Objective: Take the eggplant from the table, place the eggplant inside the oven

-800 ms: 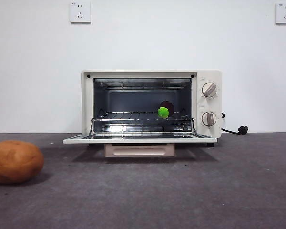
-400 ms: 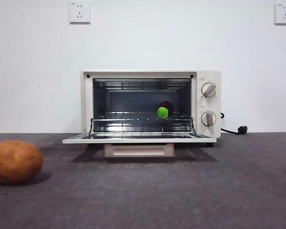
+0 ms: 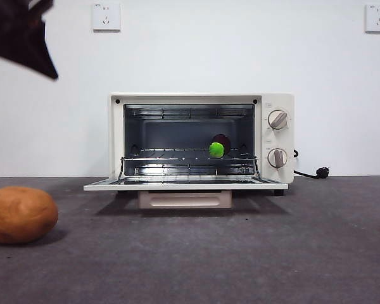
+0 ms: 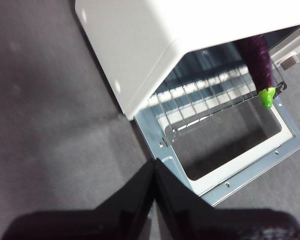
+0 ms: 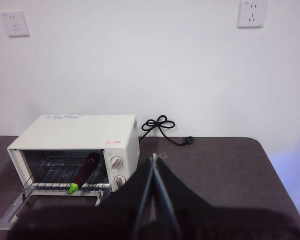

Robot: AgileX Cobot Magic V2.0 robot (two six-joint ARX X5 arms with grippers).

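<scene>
1. Eggplant [image 3: 219, 147], an elongated dark purple toy with a bright green pointed stem cap, lies on the wire rack [image 3: 190, 154] inside the cream-white toaster oven [image 3: 201, 139], toward the knob side, its green cap facing the open front.
2. Oven door [image 3: 185, 185] is folded down flat, its beige bar handle [image 3: 185, 199] showing beneath it, and nothing stands between the opening and the camera in the front view.
3. Two round beige knobs [image 3: 278, 119] sit one above the other on the oven's panel; small print beside them is too fine to read, and a faint reddish mark on the oven's top in the right wrist view is also illegible.
4. Rounded brown potato [image 3: 20, 215] rests on the dark grey felt-like surface [image 3: 240, 253], well apart from the oven, off to one side.
5. Black power cord [image 5: 162, 129] coils behind the oven, its plug lying on the surface; two white wall sockets [image 3: 106, 16] hang above.
6. Left gripper [image 4: 154, 167] moves down through the air to the left of the oven, its black fingers pressed together and empty; it shows as a dark shape in the front view's top corner.
7. Right gripper [image 5: 154, 162] waits high and back from the oven, fingers closed on nothing.
</scene>
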